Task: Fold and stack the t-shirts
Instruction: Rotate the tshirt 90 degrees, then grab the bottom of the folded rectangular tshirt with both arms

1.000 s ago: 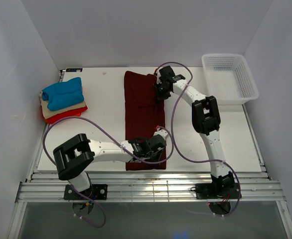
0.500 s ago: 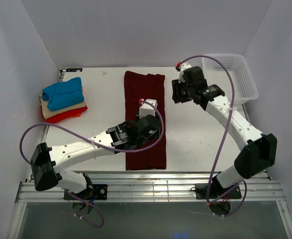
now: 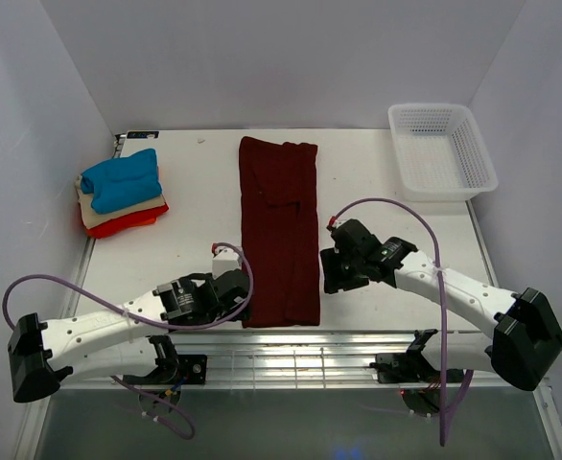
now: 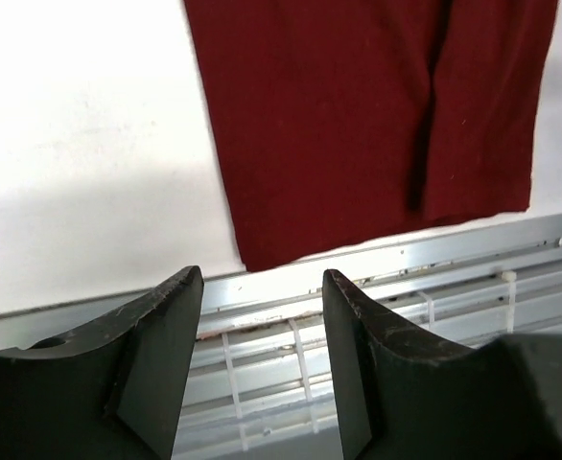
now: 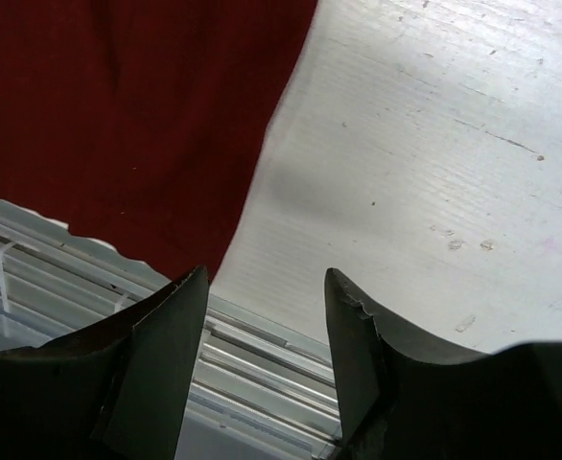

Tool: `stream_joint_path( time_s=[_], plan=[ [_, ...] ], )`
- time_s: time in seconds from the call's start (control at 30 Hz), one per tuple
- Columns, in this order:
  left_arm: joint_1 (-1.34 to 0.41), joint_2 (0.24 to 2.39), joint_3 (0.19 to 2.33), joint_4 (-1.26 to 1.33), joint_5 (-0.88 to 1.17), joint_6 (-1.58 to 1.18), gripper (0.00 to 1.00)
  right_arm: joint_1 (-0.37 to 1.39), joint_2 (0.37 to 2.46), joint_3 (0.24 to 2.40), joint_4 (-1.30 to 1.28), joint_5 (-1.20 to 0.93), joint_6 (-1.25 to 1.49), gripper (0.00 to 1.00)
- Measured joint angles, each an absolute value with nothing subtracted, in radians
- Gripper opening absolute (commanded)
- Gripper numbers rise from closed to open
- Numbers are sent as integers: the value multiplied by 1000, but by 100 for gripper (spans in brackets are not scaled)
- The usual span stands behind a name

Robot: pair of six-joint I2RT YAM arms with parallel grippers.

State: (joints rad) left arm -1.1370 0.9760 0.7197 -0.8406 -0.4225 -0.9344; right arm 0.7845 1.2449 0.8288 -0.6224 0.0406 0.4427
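Note:
The dark maroon t-shirt lies flat on the table, folded into a long narrow strip that runs from the back to the front edge. My left gripper is open and empty, just left of the shirt's near left corner. In the left wrist view the gripper hangs over the front rail with the shirt beyond it. My right gripper is open and empty, just right of the shirt's near right edge. In the right wrist view the gripper is beside the shirt. The blue t-shirt tops the beige and red-orange ones.
A white mesh basket stands at the back right corner. The folded stack sits at the table's left edge. Metal rails run along the front edge of the table, below both grippers.
Both arms have pulled back toward the near edge. The right gripper left the shirt's far end; the left gripper came off the shirt's middle. The shirt lies still.

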Motion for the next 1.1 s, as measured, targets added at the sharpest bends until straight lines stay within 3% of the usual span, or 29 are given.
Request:
stream_joint_path(
  time_s=[0.43,1.1],
  plan=[
    [-1137,823,403,-622,-259,-947,64,917,1246,740,-524,2,585,58],
    [-1137,870,326,-402,-276,-932,63,966,1368,726,-388,-44,634,56]
  ],
)
